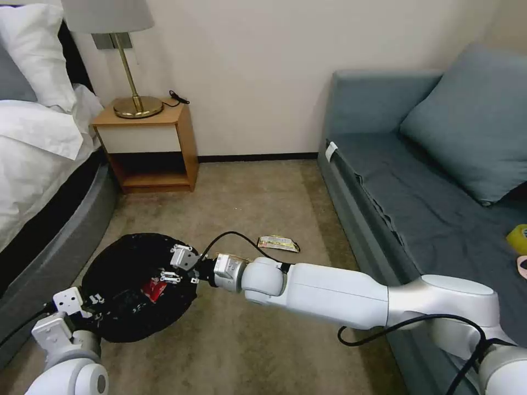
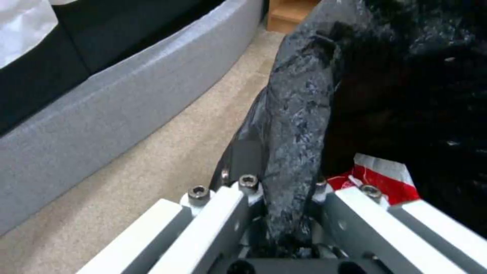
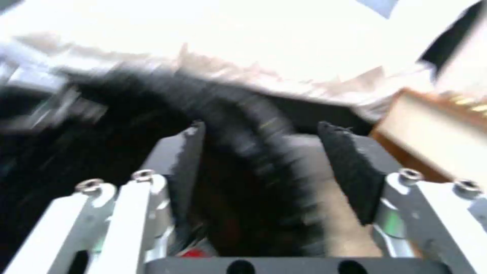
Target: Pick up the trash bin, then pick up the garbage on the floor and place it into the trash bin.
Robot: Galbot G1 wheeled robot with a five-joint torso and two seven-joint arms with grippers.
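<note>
The left end effector (image 2: 284, 213) is clamped on the crinkly, glossy black bag rim of the round trash bin (image 1: 123, 285). The left wrist view shows a red snack wrapper (image 2: 375, 179) inside. The right end effector (image 1: 174, 267) hangs spread apart over the bin. A flat silvery wrapper (image 1: 279, 243) lies on beige short-pile carpet (image 1: 247, 208).

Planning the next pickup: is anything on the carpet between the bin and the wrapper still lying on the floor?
Yes, a brown wrapper, mostly hidden behind the right arm. The flat wrapper lies on bare carpet just beyond the right gripper, which hangs open over the trash bin. The left gripper grips the bin's bag-lined rim.
</note>
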